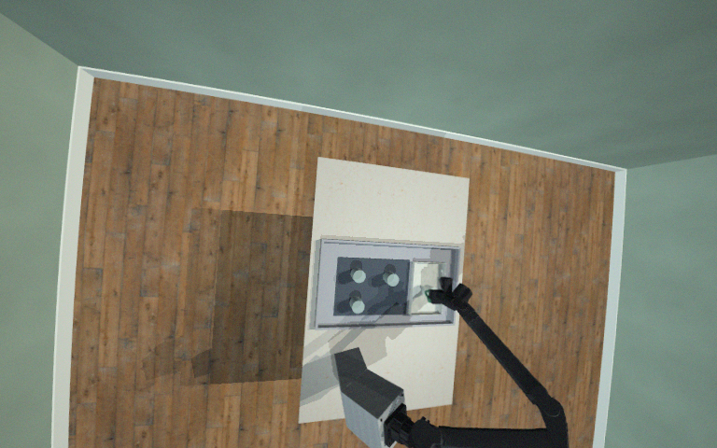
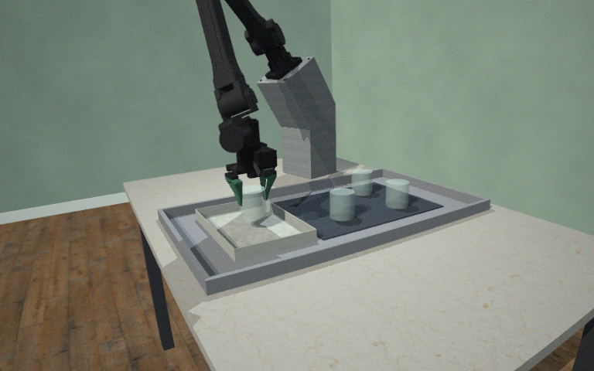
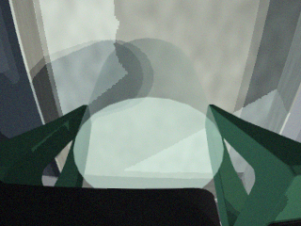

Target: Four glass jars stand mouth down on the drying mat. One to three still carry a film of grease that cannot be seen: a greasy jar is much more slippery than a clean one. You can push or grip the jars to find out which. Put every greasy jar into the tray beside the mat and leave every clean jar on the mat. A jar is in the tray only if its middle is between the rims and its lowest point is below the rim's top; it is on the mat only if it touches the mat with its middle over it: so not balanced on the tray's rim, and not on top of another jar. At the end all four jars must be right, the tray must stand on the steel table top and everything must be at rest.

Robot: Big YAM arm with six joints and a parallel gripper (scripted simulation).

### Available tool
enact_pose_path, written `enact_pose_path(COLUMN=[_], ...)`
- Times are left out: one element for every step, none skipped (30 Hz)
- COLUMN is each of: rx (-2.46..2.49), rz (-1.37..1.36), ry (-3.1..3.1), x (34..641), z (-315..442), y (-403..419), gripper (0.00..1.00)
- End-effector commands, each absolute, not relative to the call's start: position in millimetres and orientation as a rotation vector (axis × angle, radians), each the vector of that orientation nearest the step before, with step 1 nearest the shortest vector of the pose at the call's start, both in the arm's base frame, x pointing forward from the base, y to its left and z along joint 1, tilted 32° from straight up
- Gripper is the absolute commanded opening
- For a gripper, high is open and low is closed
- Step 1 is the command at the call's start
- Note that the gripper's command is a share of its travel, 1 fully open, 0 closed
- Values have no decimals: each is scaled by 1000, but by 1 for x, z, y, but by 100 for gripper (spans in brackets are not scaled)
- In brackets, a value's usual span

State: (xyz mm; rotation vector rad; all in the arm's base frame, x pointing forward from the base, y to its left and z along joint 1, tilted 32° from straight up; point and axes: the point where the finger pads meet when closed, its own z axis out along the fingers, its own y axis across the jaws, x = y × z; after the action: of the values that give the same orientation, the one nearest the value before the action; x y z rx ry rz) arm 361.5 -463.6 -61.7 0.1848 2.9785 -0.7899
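Glass jar upright between green fingers, clasped from both sides, spread wide to its width. Directly below: cream tray. Beyond one finger: dark mat, bearing three jars. Arm angled down over tray, fingers downward.

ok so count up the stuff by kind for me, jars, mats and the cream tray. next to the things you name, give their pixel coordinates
Clear glass jars: 4, three [image 1: 358, 275] [image 1: 391, 278] [image 1: 357, 304] [image 2: 342, 205] [image 2: 362, 182] [image 2: 397, 194] on the mat and one [image 2: 252, 203] [image 3: 149, 146] in the hand [image 2: 254, 202] [image 3: 148, 114]
Dark blue rectangular mat: 1 [image 1: 372, 297] [image 2: 367, 222]
Cream rectangular tray: 1 [image 1: 423, 314] [image 2: 275, 246]
Total: 6
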Motion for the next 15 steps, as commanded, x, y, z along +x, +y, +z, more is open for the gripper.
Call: enact_pose_path(rx=[190, 190, 190, 190, 190, 190, 190, 190, 190, 190, 190, 190, 190, 190, 190], rz=[-831, -831, -831, -831, -831, -831, -831, -831, -831, -831, -831, -831, -831, -831, -831], ry=[2933, 2933, 2933, 2933, 2933, 2933, 2933, 2933, 2933, 2933, 2933, 2933, 2933, 2933, 2933], x=[371, 371, 371, 371, 371, 371, 371, 371, 371, 371, 372, 372, 372, 372, 372], z=[-45, -45, -45, -45, -45, -45, -46, -47, -48, -49, -50, -51, -52, -52, -52], y=[-486, -486, -486, -486, -486, -486, -486, -487, -488, -488, -489, -490, -490, -490, -490], gripper=[0, 0, 0, 0, 0, 0, 0, 0, 0, 0, 0, 0, 0, 0, 0])
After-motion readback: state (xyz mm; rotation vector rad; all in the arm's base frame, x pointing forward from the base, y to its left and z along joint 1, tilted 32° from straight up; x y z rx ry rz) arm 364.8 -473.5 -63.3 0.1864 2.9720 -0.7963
